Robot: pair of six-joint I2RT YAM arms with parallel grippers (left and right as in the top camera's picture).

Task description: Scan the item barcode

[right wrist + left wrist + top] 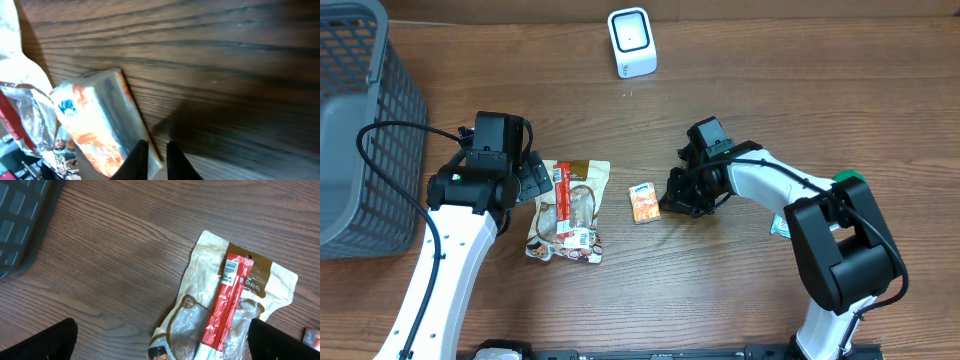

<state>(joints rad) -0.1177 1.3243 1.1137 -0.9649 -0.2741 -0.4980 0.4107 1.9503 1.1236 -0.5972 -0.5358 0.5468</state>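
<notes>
Right gripper (pixel 156 157), fingers nearly together, grip unclear, touches orange packet (pixel 95 125) just ahead, probably to expose its barcode; left gripper (pixel 162 342) hangs wide open above snack pouch (pixel 210 255).

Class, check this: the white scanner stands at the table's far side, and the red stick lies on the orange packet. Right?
Wrong in one place: the red stick lies on the brown bag, not the orange packet, which lies apart beside it. The left wrist view shows this. The scanner does stand at the far side.
</notes>
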